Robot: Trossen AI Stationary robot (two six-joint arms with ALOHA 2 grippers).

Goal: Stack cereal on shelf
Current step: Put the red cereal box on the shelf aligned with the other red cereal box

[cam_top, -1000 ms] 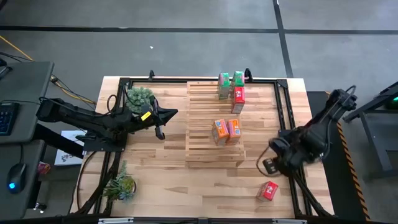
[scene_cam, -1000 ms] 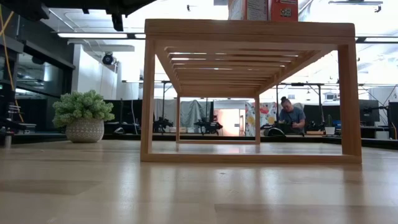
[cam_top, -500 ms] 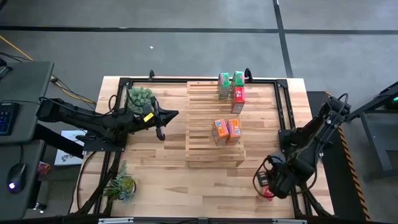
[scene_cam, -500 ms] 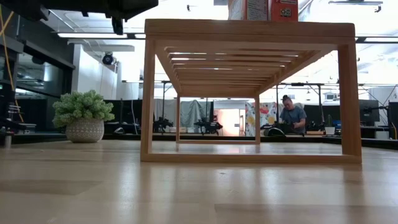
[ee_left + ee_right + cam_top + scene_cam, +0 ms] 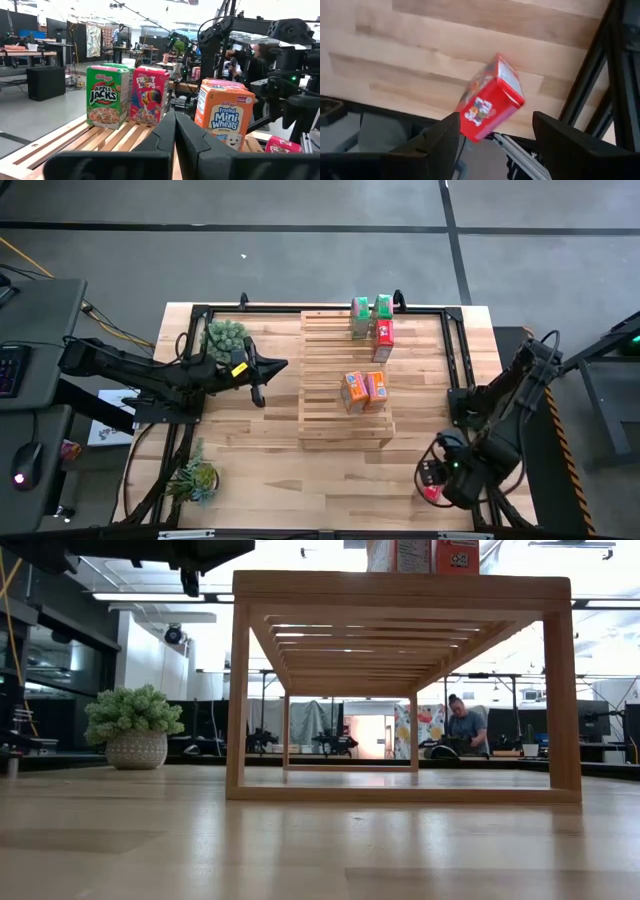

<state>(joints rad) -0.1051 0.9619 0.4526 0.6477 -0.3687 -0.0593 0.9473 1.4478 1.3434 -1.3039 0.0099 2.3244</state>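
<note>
One red cereal box (image 5: 491,100) lies alone on the surface (image 5: 260,450) near its right front corner, well apart from the shelf (image 5: 345,435), so it is probably the next to be fetched. The right pincer (image 5: 492,132) hangs directly over it with fingers apart on either side, not touching, which looks like lining up for a grasp. Five other boxes already stand on the shelf: two green (image 5: 370,307) and a red (image 5: 383,335) at the far end, two orange (image 5: 364,390) midway. The left pincer (image 5: 175,135), fingers together and empty, waits beside the shelf, near a potted plant (image 5: 224,337).
</note>
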